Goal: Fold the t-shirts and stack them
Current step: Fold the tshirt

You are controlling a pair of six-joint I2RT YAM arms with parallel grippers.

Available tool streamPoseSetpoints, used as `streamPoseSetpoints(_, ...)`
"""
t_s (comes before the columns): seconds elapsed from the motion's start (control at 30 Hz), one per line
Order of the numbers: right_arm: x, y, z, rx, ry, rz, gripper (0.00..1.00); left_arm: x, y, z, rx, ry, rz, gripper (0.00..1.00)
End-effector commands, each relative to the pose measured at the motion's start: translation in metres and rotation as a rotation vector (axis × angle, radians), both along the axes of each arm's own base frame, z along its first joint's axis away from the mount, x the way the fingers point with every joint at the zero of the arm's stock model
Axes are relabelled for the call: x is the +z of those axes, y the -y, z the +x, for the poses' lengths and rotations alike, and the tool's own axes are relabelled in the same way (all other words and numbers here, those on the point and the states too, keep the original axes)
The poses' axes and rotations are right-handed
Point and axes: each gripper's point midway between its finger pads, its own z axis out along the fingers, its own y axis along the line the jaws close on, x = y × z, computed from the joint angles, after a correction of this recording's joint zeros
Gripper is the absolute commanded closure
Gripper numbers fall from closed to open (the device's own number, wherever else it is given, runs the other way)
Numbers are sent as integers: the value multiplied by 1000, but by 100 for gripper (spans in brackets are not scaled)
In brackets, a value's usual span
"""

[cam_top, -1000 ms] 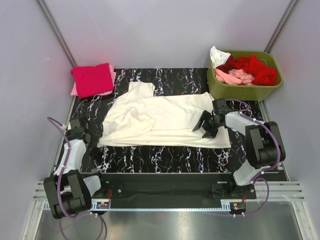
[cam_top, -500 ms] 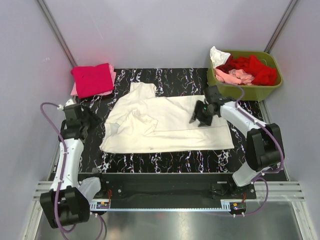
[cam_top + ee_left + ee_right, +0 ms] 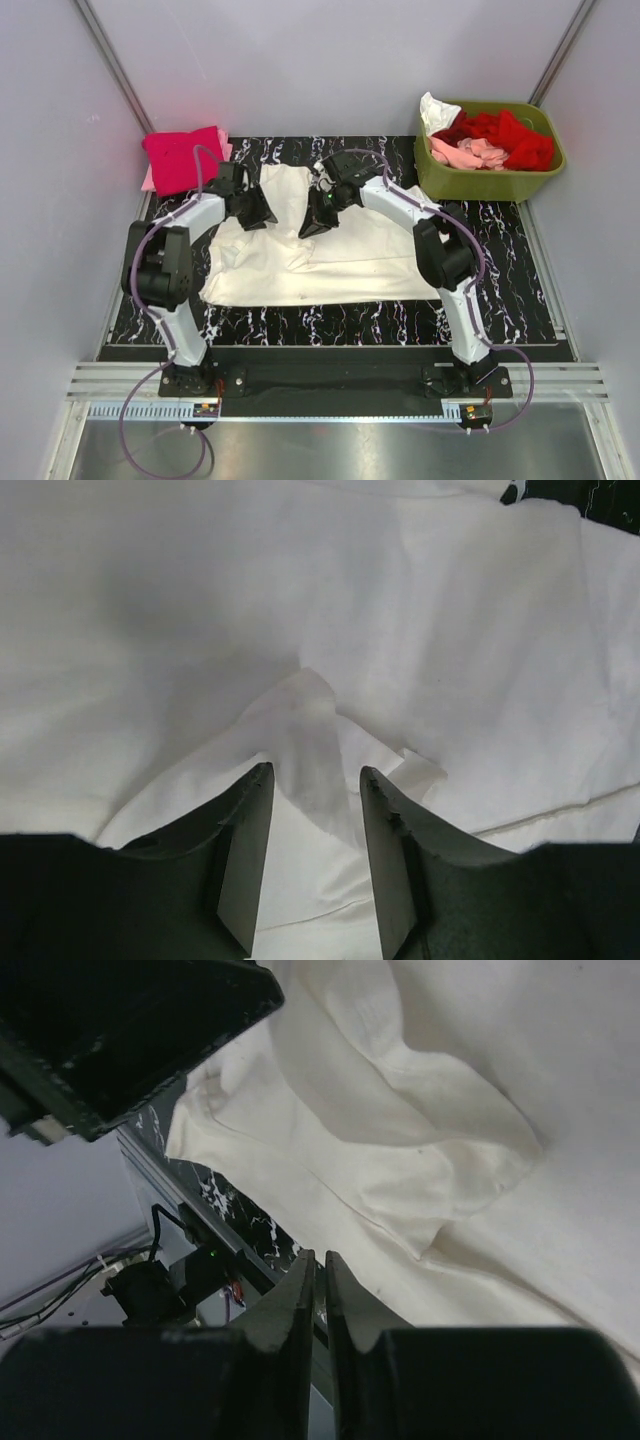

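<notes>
Cream tee (image 3: 350, 250) lies rumpled mid-desk (image 3: 490, 300) w/ left hand (image 3: 315, 772) part-open over a raised fold & right hand (image 3: 318, 1257) almost closed, maybe on no cloth, so an uneven pinch prob drags it crooked.

The near strip of the black marbled table (image 3: 330, 318) is bare from left to right. Its right part is also bare, up to the olive-green plastic bin (image 3: 470, 182), which blocks the far right corner. The folded magenta-red t-shirt (image 3: 183, 158) fills the far left corner. Over the spread cream-white t-shirt (image 3: 350, 260), the white left arm (image 3: 190, 213) and the white right arm (image 3: 400, 205) cross the far half, with only a narrow gap between their ends.
</notes>
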Motion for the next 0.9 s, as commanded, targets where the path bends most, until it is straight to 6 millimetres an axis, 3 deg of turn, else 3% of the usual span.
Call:
streamPoseSetpoints(0.0, -3, -13, -17, 69, -102, 40, 86, 17, 23, 21, -62, 64, -62, 56)
streamPoseSetpoints(0.23, -65, 1, -4, 25, -150, -60, 87, -5, 23, 30, -31, 30, -49, 59)
streamPoseSetpoints(0.33, -88, 23, 14, -57, -153, -123, 88, -9, 12, 39, 16, 8, 13, 60)
streamPoseSetpoints(0.47, -111, 51, 24, -127, -151, -213, 88, -27, -13, 41, 101, -80, 120, 59)
streamPoseSetpoints(0.5, -113, 52, 23, -122, -152, -219, 89, -18, -16, 50, 104, -56, 144, 59)
streamPoseSetpoints(0.57, -107, 53, 19, -106, -140, -210, 87, -12, -27, 53, 121, -59, 205, 52)
streamPoseSetpoints(0.6, -103, 52, 21, -96, -101, -198, 84, 4, -29, 65, 118, -11, 216, 48)
streamPoseSetpoints(0.63, -85, 50, 23, -91, -47, -179, 76, 15, -29, 73, 110, 26, 219, 43)
streamPoseSetpoints(0.67, -87, 56, 15, -87, -43, -186, 66, 26, -29, 82, 97, 62, 218, 34)
streamPoseSetpoints(0.7, -78, 54, 19, -82, 19, -158, 46, 51, -27, 100, 63, 140, 222, 32)
streamPoseSetpoints(0.77, -55, 64, 7, -98, 94, -145, 36, 57, -30, 115, 40, 156, 238, 25)
streamPoseSetpoints(0.8, -43, 64, 10, -113, 149, -113, 31, 83, -31, 135, 40, 224, 237, 25)
streamPoseSetpoints(0.83, -32, 70, -8, -107, 165, -91, 30, 70, -29, 144, 23, 204, 217, 24)
streamPoseSetpoints(0.87, -27, 71, -17, -103, 174, -67, 29, 71, -36, 154, 28, 213, 196, 24)
